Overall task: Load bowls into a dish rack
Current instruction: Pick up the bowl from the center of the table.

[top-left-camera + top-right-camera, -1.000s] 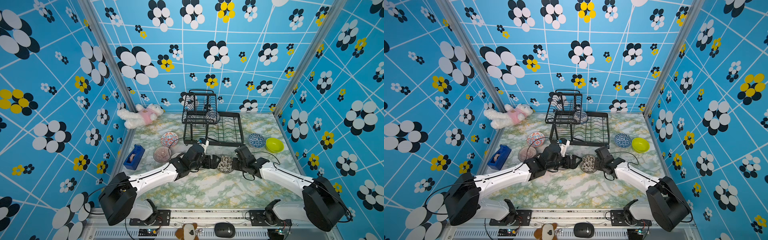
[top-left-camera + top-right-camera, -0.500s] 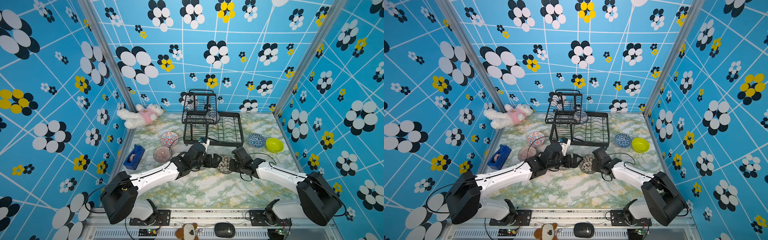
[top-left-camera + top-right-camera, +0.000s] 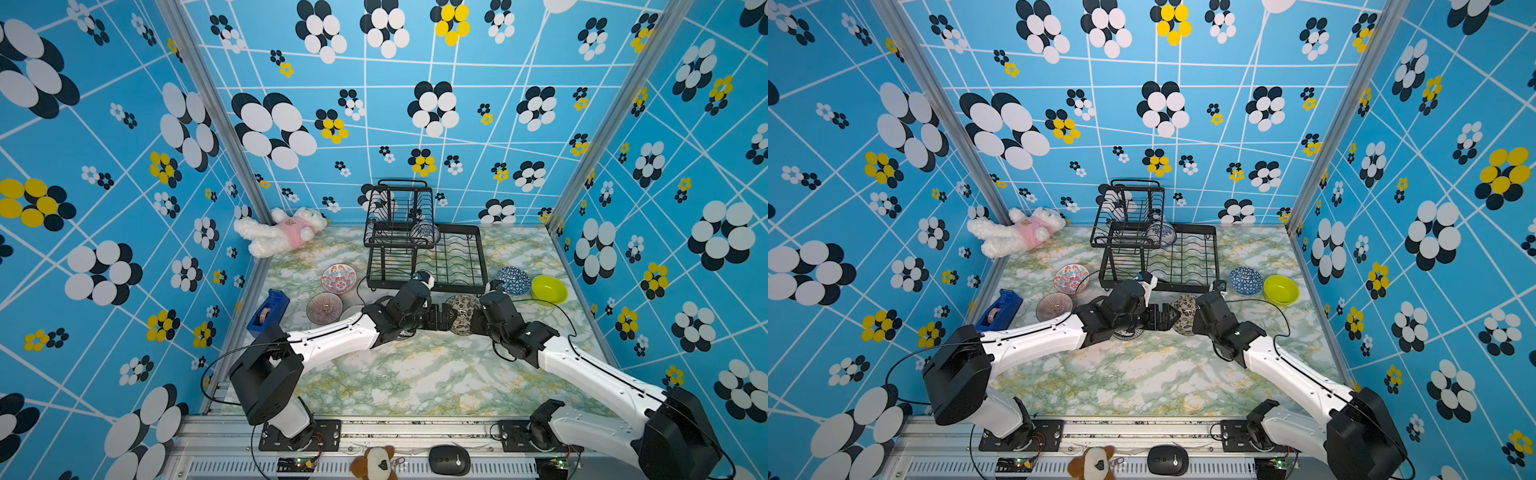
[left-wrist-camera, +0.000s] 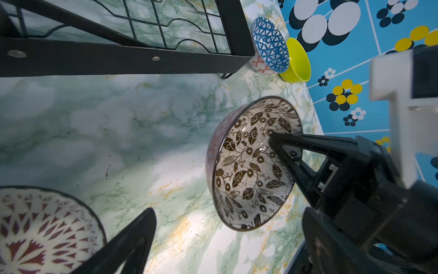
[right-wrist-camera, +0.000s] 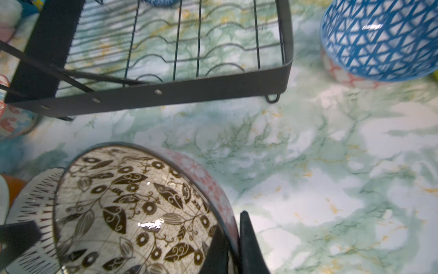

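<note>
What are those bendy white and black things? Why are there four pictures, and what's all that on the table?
Those are two robot arms. Two pictures look down from two cameras overhead; the two close-ups come from cameras on the arms' wrists. Each arm ends in a pinching tool. The right tool is shut on the rim of a tilted leaf-patterned bowl. The left tool is open beside it, gripping nothing. On the table sit a blue bowl, a lime bowl, a flowery bowl and a ribbed bowl. They belong in the black dish rack.
</note>
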Available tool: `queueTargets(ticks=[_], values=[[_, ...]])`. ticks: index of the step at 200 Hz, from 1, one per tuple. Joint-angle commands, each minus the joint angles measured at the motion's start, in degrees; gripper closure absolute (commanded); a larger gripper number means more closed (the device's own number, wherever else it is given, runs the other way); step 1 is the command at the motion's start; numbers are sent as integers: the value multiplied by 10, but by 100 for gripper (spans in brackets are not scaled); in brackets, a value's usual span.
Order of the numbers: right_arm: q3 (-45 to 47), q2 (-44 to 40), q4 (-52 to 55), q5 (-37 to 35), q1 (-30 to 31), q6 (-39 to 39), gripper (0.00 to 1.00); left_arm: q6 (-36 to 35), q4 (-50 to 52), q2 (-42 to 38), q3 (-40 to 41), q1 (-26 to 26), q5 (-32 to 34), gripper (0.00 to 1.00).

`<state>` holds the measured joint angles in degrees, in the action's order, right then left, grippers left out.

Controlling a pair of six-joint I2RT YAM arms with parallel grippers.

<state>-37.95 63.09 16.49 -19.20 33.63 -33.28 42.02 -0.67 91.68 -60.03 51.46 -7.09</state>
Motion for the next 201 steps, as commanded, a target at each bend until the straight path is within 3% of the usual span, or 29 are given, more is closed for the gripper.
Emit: queueTargets(ticks=[1,36,67,87,105,125,153,201], values=[[-19,-37,-27,-64,0,32,100,-3,22,27,-46,5,9,6],[-44,-44,-24,-64,-4,38,100,-7,12,59,-84,6,21,17],[-45,-54,-34,-76,-7,24,100,-1,-17,83,-106,6,11,48],[-39,-60,-47,-75,-12,11,100,3,-24,98,-120,7,11,55],[-33,-58,-57,-74,-15,2,100,3,-32,110,-130,8,6,74],[-23,-61,-66,-72,-19,-15,100,3,-41,115,-134,9,9,80],[-5,-64,-84,-49,-26,-43,98,9,-65,120,-135,10,7,99],[16,-94,-68,13,-71,-124,76,-2,-74,116,-141,27,91,100]])
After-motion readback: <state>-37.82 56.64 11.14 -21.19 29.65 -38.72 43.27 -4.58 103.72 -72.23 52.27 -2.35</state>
